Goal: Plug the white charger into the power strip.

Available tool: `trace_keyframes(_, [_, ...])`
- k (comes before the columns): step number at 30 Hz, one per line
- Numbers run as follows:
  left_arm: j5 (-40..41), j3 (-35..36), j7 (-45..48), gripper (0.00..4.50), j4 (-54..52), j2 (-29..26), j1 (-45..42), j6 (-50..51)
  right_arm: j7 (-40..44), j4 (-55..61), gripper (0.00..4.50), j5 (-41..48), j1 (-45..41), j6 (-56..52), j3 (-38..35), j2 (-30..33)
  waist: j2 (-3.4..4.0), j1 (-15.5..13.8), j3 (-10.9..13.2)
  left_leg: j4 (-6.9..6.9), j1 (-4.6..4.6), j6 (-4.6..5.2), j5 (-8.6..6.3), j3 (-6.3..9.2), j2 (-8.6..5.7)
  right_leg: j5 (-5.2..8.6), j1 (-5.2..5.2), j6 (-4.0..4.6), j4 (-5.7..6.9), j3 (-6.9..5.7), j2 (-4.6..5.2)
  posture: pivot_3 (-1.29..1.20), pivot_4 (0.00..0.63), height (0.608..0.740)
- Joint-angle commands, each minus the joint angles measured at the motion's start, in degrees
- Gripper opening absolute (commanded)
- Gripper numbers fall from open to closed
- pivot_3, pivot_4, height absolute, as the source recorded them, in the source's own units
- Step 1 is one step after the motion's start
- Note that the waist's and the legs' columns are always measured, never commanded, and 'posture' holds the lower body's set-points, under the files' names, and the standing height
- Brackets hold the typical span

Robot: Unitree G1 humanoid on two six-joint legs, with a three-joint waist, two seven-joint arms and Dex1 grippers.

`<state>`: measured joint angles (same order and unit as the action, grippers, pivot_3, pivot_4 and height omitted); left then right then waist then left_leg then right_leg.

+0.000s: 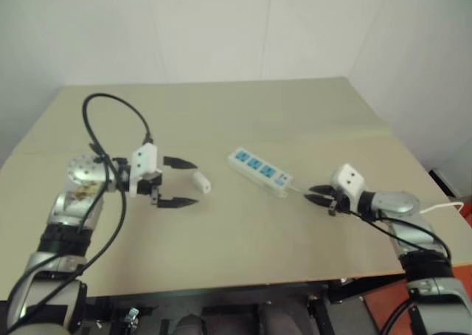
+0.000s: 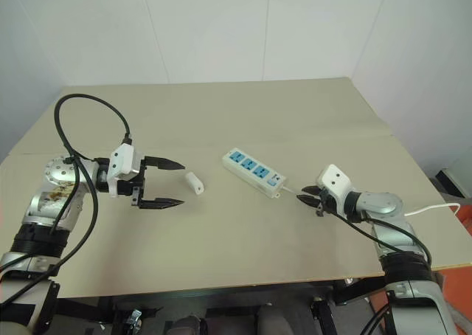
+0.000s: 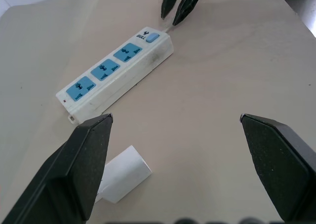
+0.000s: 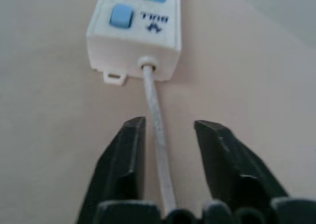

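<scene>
Left eye view: small white plastic rectangular charger [image 1: 202,181] lies just right of the spread left tool [image 1: 179,181]; it should be pinched squarely. The right tool [image 4: 165,165], part-spread, straddles the thin white cord [image 4: 157,118] of the long flat white power strip [image 1: 258,172].

A beige table [image 2: 221,106] stands against plain white walls [image 2: 221,25], evenly and softly lit.

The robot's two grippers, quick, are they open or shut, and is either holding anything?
Left gripper: wide open, empty, the white charger lying just beyond its fingertips.
Right gripper: open, its fingers either side of the power strip cord, not clamping it.
</scene>
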<state>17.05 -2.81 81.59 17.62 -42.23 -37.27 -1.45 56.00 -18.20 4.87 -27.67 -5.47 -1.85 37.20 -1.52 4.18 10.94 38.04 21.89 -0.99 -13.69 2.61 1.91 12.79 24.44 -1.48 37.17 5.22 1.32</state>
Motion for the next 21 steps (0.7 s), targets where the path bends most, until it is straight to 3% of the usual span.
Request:
trace_keyframes(1, [0.2,0.9,0.1,4.50,0.1,-0.2,-1.4,-1.0,-1.6,5.6,3.14,3.7,1.2,-1.6,-3.5,0.5,0.00,-0.2,0.0,0.00,0.02,0.00,0.00,0.00,-0.01,-0.01,0.00,0.01,-0.02,0.00,0.01,0.00,0.150,0.740])
trace_keyframes(5, [2.2,2.4,0.0,4.50,0.3,0.1,-1.2,0.4,-1.8,8.8,4.48,9.4,3.2,-2.2,-6.4,-1.3,0.00,-0.4,0.0,0.00,0.11,0.00,0.00,-0.01,-0.05,-0.03,0.00,0.05,-0.08,-0.03,0.10,0.00,0.150,0.740])
trace_keyframes(9, [1.9,3.1,-0.4,4.50,0.8,-0.8,-0.1,0.4,-8.1,6.6,4.48,5.4,4.5,9.6,-5.4,-5.7,-0.01,-0.3,0.0,0.01,0.06,0.00,0.00,0.01,-0.04,-0.03,-0.04,0.04,-0.06,-0.05,0.08,0.00,0.150,0.740])
trace_keyframes(13, [0.5,3.2,-1.2,4.50,1.7,-1.6,0.8,0.2,-2.9,4.0,4.48,12.8,3.6,7.8,-5.8,-9.6,-0.01,-0.1,0.0,0.00,0.02,0.00,0.00,0.00,-0.01,0.06,-0.03,-0.09,-0.05,-0.03,0.04,0.00,0.150,0.740])
trace_keyframes(21, [0.4,3.4,-1.8,4.50,2.4,-2.0,1.9,0.1,-0.2,-11.6,4.48,9.9,-3.9,15.4,-3.3,-11.7,0.00,-0.3,0.0,0.00,0.02,0.00,0.00,0.02,-0.02,-0.04,-0.04,0.07,-0.06,-0.06,0.06,0.00,0.150,0.740])
